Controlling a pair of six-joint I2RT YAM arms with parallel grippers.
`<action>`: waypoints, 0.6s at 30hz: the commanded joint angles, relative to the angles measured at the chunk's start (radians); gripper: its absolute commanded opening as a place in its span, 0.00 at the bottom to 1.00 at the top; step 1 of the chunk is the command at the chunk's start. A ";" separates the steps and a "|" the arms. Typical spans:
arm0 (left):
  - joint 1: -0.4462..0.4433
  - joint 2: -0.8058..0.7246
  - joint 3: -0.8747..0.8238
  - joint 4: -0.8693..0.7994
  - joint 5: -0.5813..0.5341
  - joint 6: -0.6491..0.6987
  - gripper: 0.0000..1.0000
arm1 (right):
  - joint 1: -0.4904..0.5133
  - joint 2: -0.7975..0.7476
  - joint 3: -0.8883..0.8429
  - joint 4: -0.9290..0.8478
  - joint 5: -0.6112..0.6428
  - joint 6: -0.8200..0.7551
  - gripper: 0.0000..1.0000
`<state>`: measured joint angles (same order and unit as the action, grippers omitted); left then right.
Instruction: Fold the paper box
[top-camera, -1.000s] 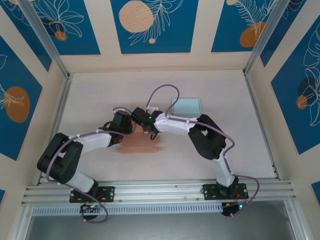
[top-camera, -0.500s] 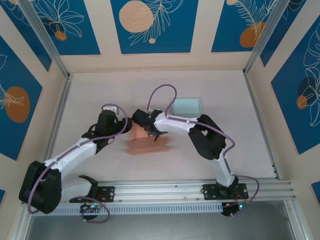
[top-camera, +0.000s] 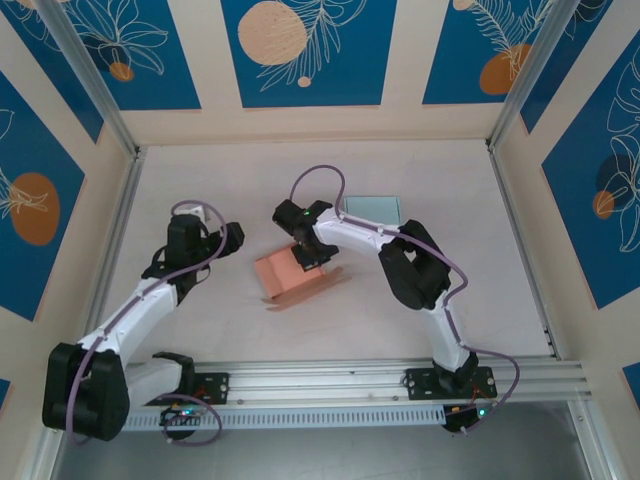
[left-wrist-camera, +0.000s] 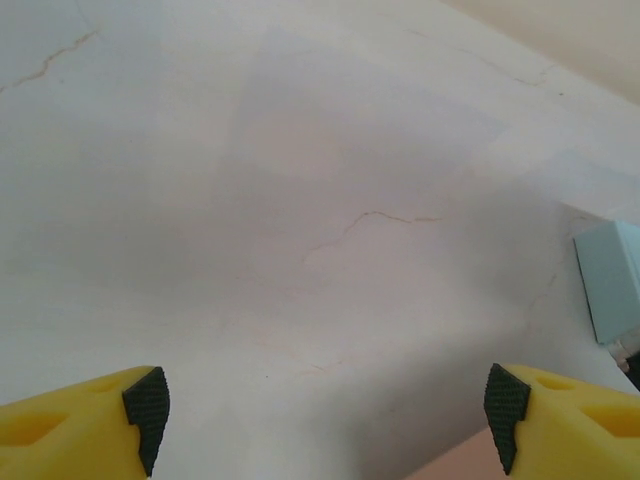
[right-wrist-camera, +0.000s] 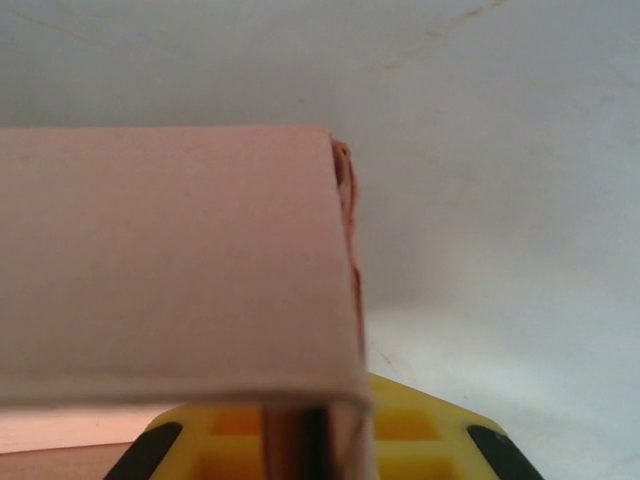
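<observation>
The left gripper (left-wrist-camera: 325, 405) has drawn back to the left, and its jaws now stand wide apart, clear of the box (top-camera: 285, 275). The box has turned and lies slanted near the middle of the table (top-camera: 200, 170), well apart from every edge. The right gripper (top-camera: 308, 256) is clamped on its raised flap.

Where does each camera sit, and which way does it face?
Top external: above, behind the bases, looking down at the table; both arms show.
Left wrist: on the left arm, facing the table past its open left claw.
Right wrist: behind the right claw, close against the paper box it grips.
Shared: top external and left wrist catch the pale blue rectangle.
</observation>
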<state>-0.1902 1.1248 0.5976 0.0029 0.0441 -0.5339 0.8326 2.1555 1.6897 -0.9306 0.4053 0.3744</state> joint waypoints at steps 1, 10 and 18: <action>0.018 0.047 0.053 0.038 0.109 -0.007 0.82 | -0.013 0.069 0.021 -0.078 -0.113 -0.097 0.23; 0.026 0.173 0.104 0.028 0.148 0.043 0.81 | -0.016 0.075 0.191 -0.093 -0.120 -0.164 0.51; 0.034 0.250 0.124 0.016 0.112 0.080 0.64 | -0.013 0.056 0.362 -0.110 -0.107 -0.178 0.66</action>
<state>-0.1715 1.3487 0.6819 0.0193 0.1642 -0.4889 0.8158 2.2280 1.9877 -1.0061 0.3138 0.2115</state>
